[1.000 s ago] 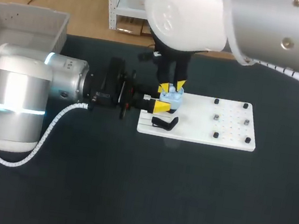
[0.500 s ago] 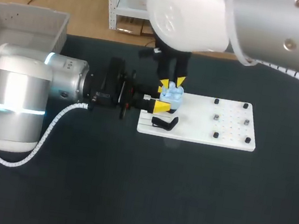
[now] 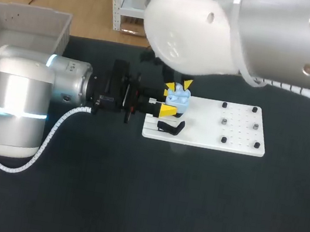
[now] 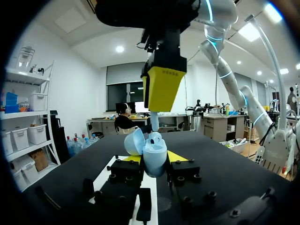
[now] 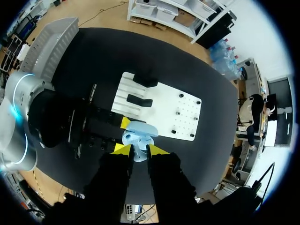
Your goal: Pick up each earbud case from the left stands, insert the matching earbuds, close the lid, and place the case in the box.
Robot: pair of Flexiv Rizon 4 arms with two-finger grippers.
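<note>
– Right arm [image 3: 193,27] has swung nearer the overhead camera since a second ago. Its white housing now hides the black fingers, and the yellow tips have crept a shade toward the table's far side. Does that change the job?

– Not much, I'd judge. The right gripper [image 5: 139,149] looks clamped on an earbud [image 4: 154,123], whose stem runs down from the tips into the case [image 4: 153,152]. So the insert step seems under way, not finished. The shift may only be the wrist lining itself up.

– And the other side?

– The left gripper [image 4: 154,158] hasn't budged. It pinches the case from both sides and holds it over the left end of the white board [image 3: 235,132], with the lid [image 4: 133,141] swung open.

– Count it all up for me.

– One case. One earbud I can be sure of; I cannot tell whether a second already sits inside the case. Two black stands [image 5: 139,100] show on the board's left end in the right wrist view, neither carrying a case. Only one of them shows from overhead. Six small pegs [image 3: 223,121] stand on the board's right half. One box [image 3: 33,24] sits off by the table's far left corner, well apart from the case.

– So what's left?

– Seating the earbud, shutting the lid, and then the carry over to the box.
</note>
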